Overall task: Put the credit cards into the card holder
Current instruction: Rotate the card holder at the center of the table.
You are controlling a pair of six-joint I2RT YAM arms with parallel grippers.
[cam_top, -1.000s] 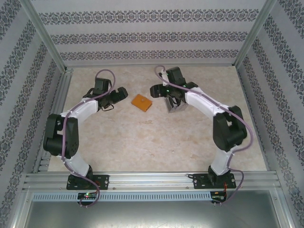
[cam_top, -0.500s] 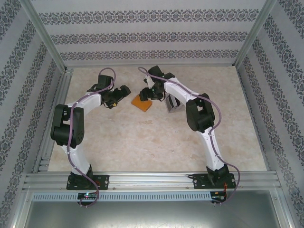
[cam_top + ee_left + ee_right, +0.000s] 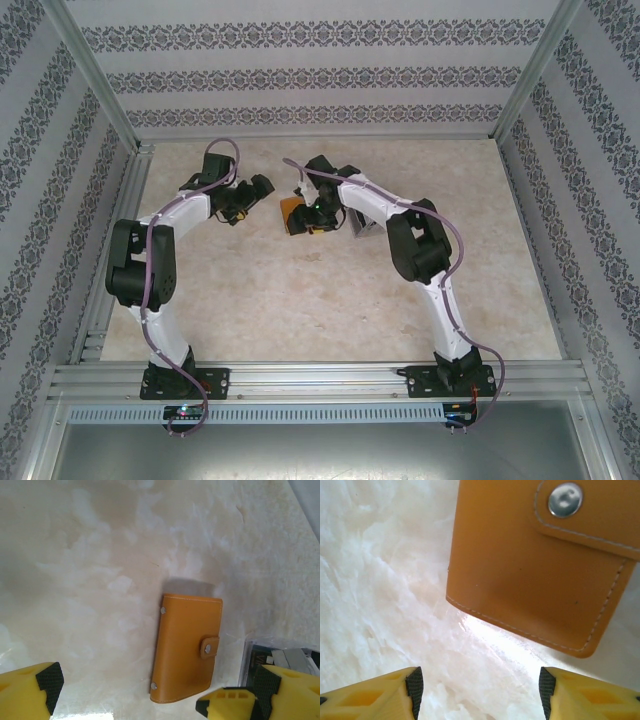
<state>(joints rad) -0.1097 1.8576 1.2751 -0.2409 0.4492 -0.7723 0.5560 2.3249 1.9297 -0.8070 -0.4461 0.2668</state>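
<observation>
**Figure.** Approach to the closed card holder, seen from above and from both wrists.

The card holder (image 3: 291,213) lies flat on the table (image 3: 300,310), nearer the far edge than the near one and roughly midway between the left and right edges. Its strap is fastened by the snap (image 3: 565,500), so the holder is shut.

The right gripper (image 3: 308,216) hangs directly over the holder. Its wrist view shows the jaws moderately apart with nothing between them, and the holder's corner lies just beyond the fingertips (image 3: 414,682). The left gripper (image 3: 258,188) waits just to the holder's left, with its jaws spread wide and empty.

A clear box with cards in it stands just to the right of the holder.

Step in hand, as judged: 1 of the opening phase, with no card yet loaded. The next move probably calls for 2 coordinated actions. One gripper pins the holder's body against the table, and the other catches the strap's edge beside the snap and pulls it free. Too shallow a bite would likely slide the holder across the table instead of opening it.
</observation>
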